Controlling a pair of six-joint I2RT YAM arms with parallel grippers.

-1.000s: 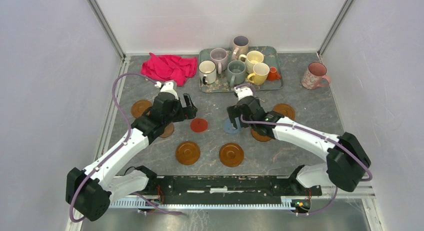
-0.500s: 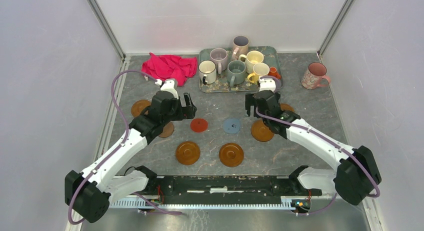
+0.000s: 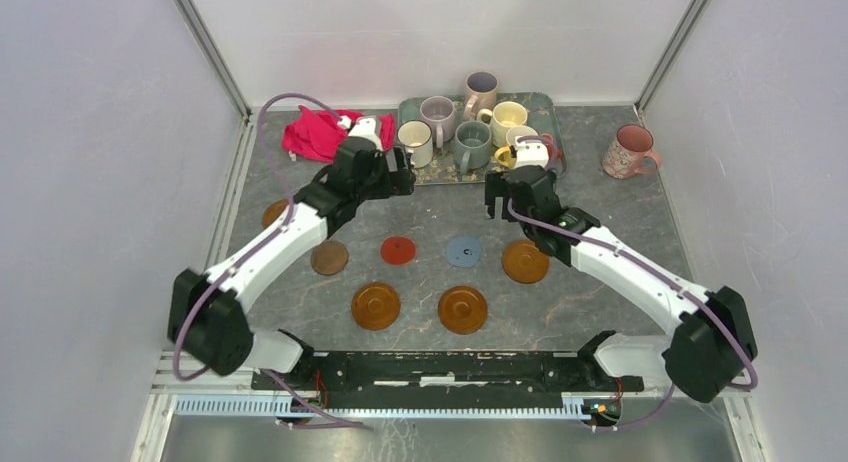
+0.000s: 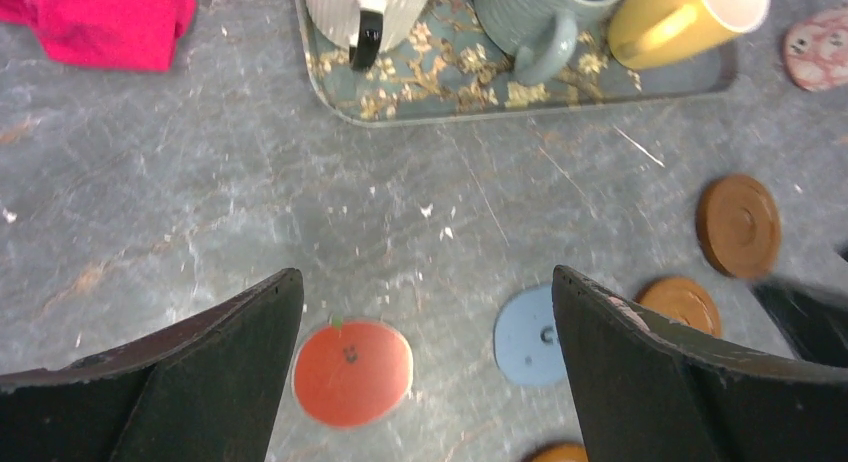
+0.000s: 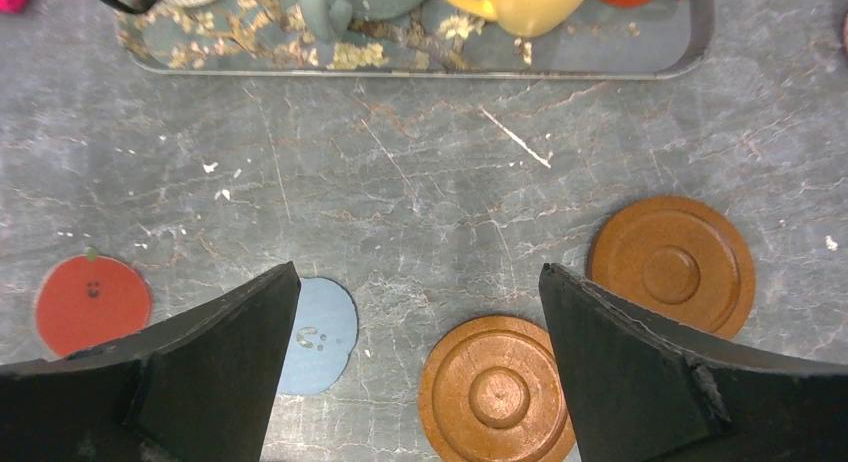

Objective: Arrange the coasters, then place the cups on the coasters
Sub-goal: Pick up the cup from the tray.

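Note:
Several coasters lie on the grey table: dark brown [image 3: 329,257], red [image 3: 398,250], blue [image 3: 463,250] and amber ones [image 3: 525,261] [image 3: 375,305] [image 3: 463,309]. On the teal tray [image 3: 445,174] stand the cream cup [image 3: 414,142], mauve cups [image 3: 438,114], a grey-green cup [image 3: 472,142] and a yellow cup [image 4: 685,12]. A pink floral cup [image 3: 628,150] stands on the table to the right. My left gripper [image 3: 395,177] [image 4: 425,277] hovers open in front of the cream cup. My right gripper [image 3: 510,197] [image 5: 417,269] hangs open before the yellow cup, above an amber coaster [image 5: 497,392].
A red cloth [image 3: 325,134] lies left of the tray, just behind my left wrist. One more amber coaster [image 3: 273,214] sits at the far left, half under the left arm. Another amber coaster [image 5: 670,265] lies under the right arm. White walls and metal rails close in the table.
My left gripper has swung from over the dark brown coaster up to the tray's left front. My right gripper left the blue coaster and moved right and back toward the tray. Both stayed open.

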